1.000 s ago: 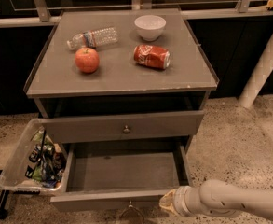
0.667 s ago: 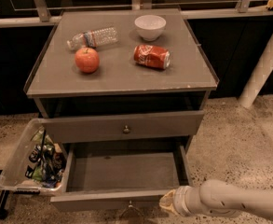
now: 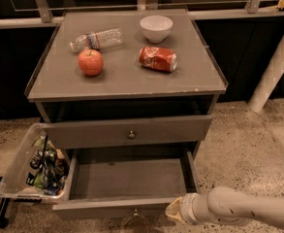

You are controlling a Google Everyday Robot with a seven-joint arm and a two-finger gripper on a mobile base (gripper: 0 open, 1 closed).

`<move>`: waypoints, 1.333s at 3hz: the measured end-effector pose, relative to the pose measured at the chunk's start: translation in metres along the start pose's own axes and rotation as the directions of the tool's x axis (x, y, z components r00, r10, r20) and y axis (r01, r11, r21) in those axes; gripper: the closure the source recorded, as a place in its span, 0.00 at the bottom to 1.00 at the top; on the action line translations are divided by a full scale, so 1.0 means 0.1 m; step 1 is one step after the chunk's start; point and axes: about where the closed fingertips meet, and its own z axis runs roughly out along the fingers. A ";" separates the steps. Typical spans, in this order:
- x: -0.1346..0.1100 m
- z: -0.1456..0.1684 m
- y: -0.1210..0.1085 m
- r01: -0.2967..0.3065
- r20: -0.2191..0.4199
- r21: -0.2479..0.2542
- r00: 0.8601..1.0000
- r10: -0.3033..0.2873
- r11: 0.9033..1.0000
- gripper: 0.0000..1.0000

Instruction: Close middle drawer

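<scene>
The grey surface (image 3: 127, 79) carried four items: a clear plastic bottle (image 3: 97, 38) lying on its side at the rear left, a white bowl (image 3: 156, 28) upright at the rear centre, a red apple (image 3: 90, 62) in front of the bottle, and a red can (image 3: 158, 58) on its side in front of the bowl. All four were apart from one another.

The unit stood on a speckled floor (image 3: 243, 144) against dark panelling. A white post (image 3: 275, 64) leaned at the right. A clear plastic bin (image 3: 15, 169) holding mixed packets was just beside the unit's lower left.

The upper drawer (image 3: 93, 132) sat slightly proud of the frame. Below it, the middle drawer (image 3: 127, 178) was pulled well out, its bare grey inside exposed.

The claw (image 3: 174, 211) was at the right end of that drawer's front panel, low in the view, on a pale arm (image 3: 238, 210) entering from the right. Whether the claw was wide or narrow could not be told.

Against the frames from a second earlier, no shift was noted: the drawer stood equally far out, and the claw held the same spot.
</scene>
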 end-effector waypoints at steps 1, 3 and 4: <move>0.00 0.00 0.00 -0.001 0.003 -0.002 1.000 0.001 1.000 0.12; -0.13 0.21 -0.20 0.028 0.051 0.017 0.998 -0.029 0.999 0.18; -0.20 0.37 -0.57 0.028 0.067 0.052 0.997 -0.032 0.998 0.42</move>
